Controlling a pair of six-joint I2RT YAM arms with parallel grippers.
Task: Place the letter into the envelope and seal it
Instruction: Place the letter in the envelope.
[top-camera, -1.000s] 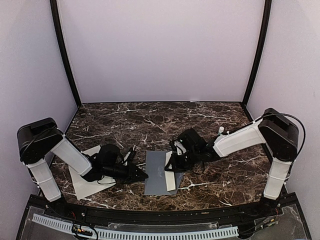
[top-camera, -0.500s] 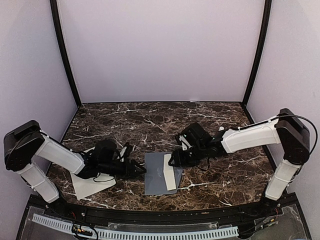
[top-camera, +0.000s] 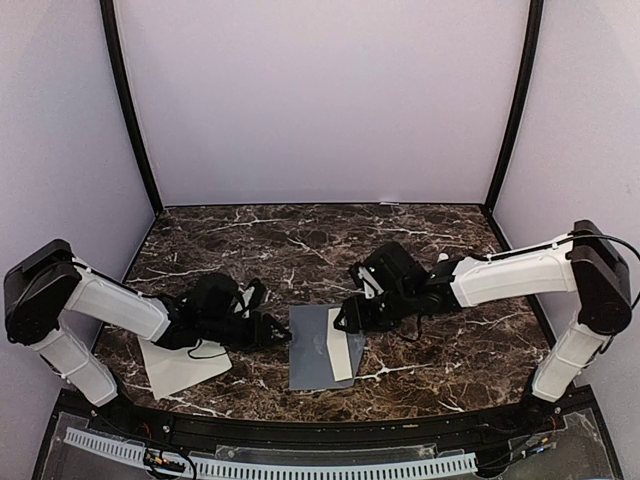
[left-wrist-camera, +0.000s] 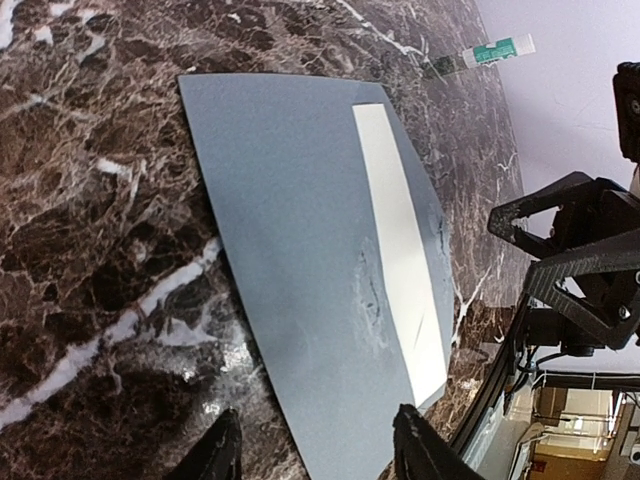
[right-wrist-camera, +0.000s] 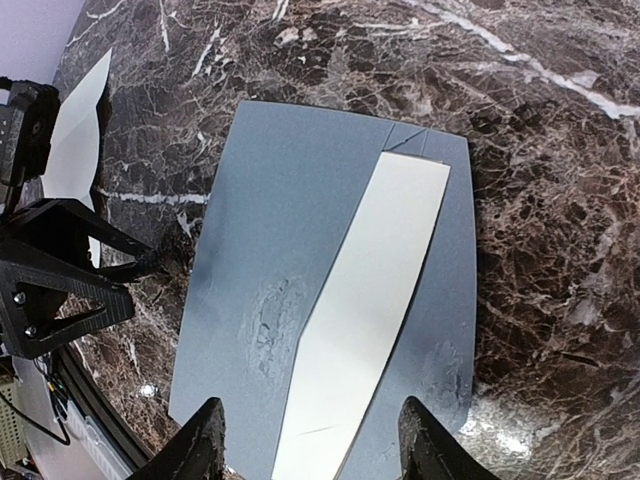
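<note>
The slate-grey envelope (top-camera: 318, 346) lies flat at the table's near middle, and also shows in the left wrist view (left-wrist-camera: 300, 230) and the right wrist view (right-wrist-camera: 270, 230). A pale cream strip (right-wrist-camera: 365, 310) runs along its right part; I cannot tell if it is paper or the envelope's inside. The off-white letter (top-camera: 178, 366) lies flat at the near left, partly under my left arm. My left gripper (top-camera: 272, 330) is open and empty at the envelope's left edge (left-wrist-camera: 318, 450). My right gripper (top-camera: 345, 318) is open and empty over the envelope's far right edge (right-wrist-camera: 312, 445).
A small white tube with a green label (top-camera: 441, 260) lies on the dark marble table (top-camera: 300, 240) behind the right arm, and shows in the left wrist view (left-wrist-camera: 495, 50). Walls and two black posts close in the back and sides. A black rail runs along the near edge.
My left gripper has risen and drawn back a little from the middle of the envelope's left edge. My right arm has risen a little, its gripper staying over the envelope. The envelope has not moved.
</note>
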